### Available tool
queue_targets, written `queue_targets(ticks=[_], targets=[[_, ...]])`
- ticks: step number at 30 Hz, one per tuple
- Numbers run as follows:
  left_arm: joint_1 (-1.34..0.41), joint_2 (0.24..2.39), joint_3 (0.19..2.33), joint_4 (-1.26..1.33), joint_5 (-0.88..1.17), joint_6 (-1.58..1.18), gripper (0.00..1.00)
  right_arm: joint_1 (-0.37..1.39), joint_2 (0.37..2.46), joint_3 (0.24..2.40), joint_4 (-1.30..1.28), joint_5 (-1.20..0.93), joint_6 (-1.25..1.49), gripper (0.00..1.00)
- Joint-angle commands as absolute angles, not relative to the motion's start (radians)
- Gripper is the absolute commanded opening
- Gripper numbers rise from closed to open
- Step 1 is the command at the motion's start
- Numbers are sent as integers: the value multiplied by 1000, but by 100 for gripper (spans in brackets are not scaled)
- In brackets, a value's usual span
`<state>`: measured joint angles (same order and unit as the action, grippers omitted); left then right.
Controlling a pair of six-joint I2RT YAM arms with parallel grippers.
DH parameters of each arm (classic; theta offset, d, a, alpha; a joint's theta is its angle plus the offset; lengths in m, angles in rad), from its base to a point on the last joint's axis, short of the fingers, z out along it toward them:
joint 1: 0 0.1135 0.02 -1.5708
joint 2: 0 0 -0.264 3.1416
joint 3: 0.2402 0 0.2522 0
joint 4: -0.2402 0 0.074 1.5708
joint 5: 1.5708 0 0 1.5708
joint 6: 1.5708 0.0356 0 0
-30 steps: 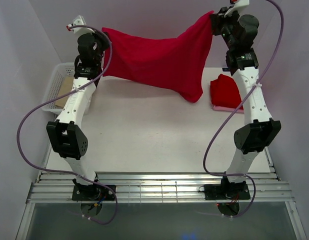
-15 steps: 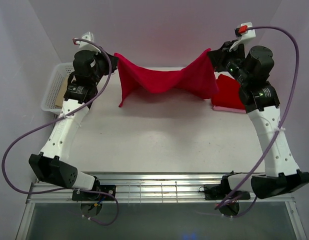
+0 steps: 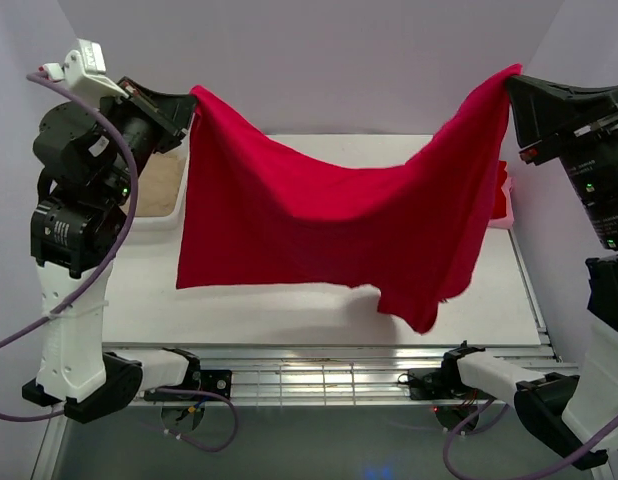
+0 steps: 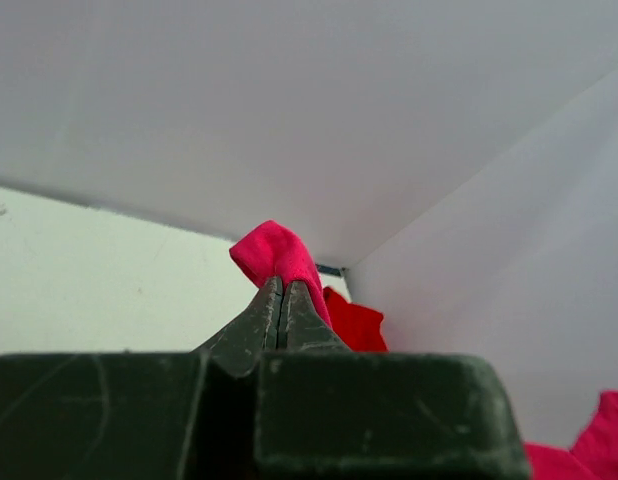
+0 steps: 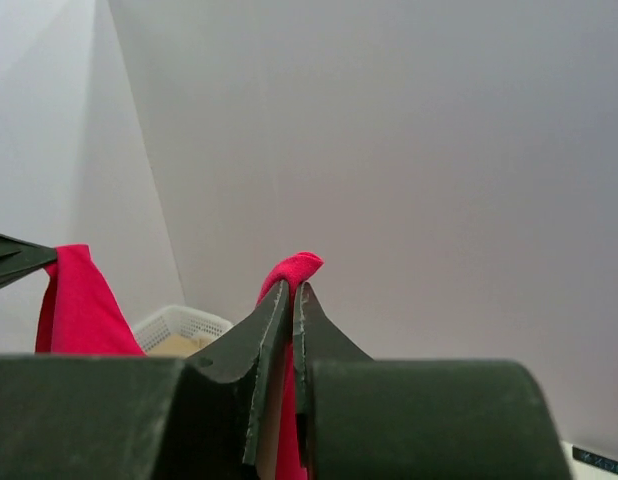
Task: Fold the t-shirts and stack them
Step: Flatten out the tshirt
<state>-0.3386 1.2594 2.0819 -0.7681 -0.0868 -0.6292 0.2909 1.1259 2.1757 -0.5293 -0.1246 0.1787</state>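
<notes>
A bright red t-shirt (image 3: 329,220) hangs spread wide in the air above the table, sagging in the middle. My left gripper (image 3: 192,97) is shut on its upper left corner, and my right gripper (image 3: 509,80) is shut on its upper right corner. In the left wrist view the left gripper (image 4: 282,283) pinches a red fold (image 4: 272,250). In the right wrist view the right gripper (image 5: 292,287) pinches another red fold (image 5: 297,267). A second red t-shirt (image 3: 502,192) lies folded at the table's right side, mostly hidden behind the hanging one.
A white basket (image 5: 184,324) with a tan sheet (image 3: 161,185) stands at the table's back left, behind the left arm. The white table (image 3: 149,290) shows below the cloth. Purple cables loop beside both arms.
Both arms have risen and swung outward and nearer the camera. The shirt, bunched over the back of the table before, now hangs stretched wide and high, its hem over the table's front.
</notes>
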Motion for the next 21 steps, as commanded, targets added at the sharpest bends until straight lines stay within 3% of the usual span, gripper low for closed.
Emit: queue_targets(ticks=[1,5,9,12,18,21], targets=[[-336,1403,2052,-951,-101,-620,0,291,1222,2057,-545,-84,241,8],[-336,1596,2118,-1018,-84,-569,0,291,1396,2132,-621,-61,270,8],[-324,1842,2427,-1060,-74,-520,0,290,1596,2239,-611,-22,273,8],[-275,1951,2535,-969,-22,-570,0,287,1719,2318,-542,35,249,8],[-250,1812,2398,-452,32,-575,0,279,1688,2257,-178,90,155,8],[-247,1781,2396,-321,15,-555,0,273,1674,2270,-77,95,106,8]])
